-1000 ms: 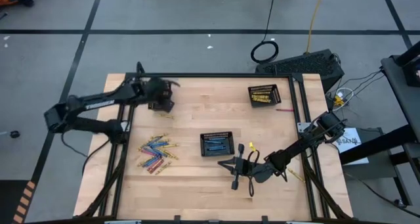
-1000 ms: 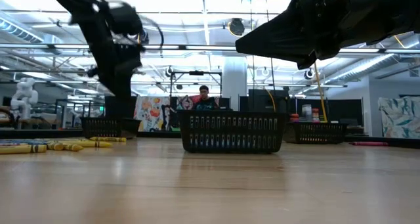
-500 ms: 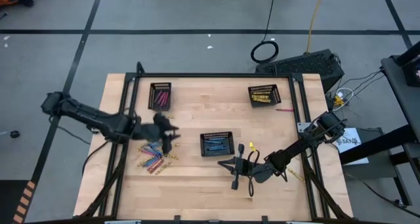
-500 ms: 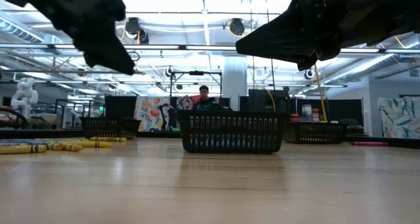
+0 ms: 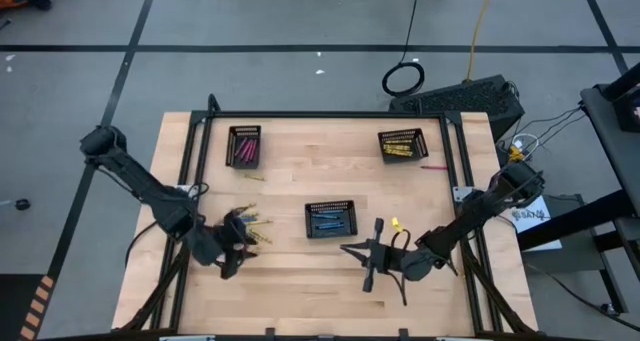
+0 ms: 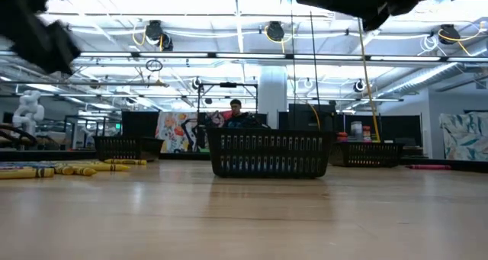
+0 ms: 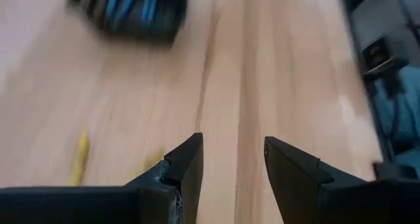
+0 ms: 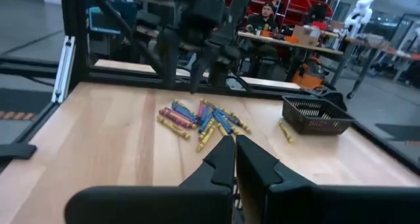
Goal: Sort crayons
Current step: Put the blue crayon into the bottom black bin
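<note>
The loose crayons [image 5: 256,227] lie in a heap on the wooden table's left half, blue, pink and yellow; they also show in the right wrist view [image 8: 202,121] and the low view [image 6: 46,169]. My left gripper [image 5: 245,243] hovers at the heap's near side, open and empty; its fingers [image 7: 187,159] point toward the tray of blue crayons [image 5: 331,219]. My right gripper [image 5: 350,249] hangs over the table's near middle, shut and empty, pointing toward the heap.
A tray with pink crayons [image 5: 244,146] stands at the far left and a tray with yellow crayons [image 5: 402,143] at the far right. Single crayons lie at the far left [image 5: 250,178] and far right [image 5: 432,167]. A person sits in the room beyond [image 6: 236,111].
My left gripper has swung from over the far-left tray toward the table's near edge and now hangs at the near side of the crayon heap. My right arm has risen a little and shifted slightly toward the right edge.
</note>
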Controlling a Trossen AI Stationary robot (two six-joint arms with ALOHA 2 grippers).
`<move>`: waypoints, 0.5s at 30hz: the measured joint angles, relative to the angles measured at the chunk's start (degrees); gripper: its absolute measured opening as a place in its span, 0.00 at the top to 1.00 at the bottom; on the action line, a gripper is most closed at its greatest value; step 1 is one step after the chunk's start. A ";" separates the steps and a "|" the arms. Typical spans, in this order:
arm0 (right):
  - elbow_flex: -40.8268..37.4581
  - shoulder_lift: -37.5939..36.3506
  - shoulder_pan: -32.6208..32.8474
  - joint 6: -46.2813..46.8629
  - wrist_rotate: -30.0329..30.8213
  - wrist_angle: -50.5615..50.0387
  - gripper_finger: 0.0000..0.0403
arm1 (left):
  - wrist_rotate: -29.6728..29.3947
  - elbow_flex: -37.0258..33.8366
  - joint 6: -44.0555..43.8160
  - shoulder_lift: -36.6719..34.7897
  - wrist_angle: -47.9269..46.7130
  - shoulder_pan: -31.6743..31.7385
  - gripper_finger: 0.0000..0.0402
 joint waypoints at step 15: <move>0.00 -0.84 0.11 -0.16 -0.04 -0.25 1.00 | 9.79 0.00 -36.81 6.49 -23.15 -1.96 0.60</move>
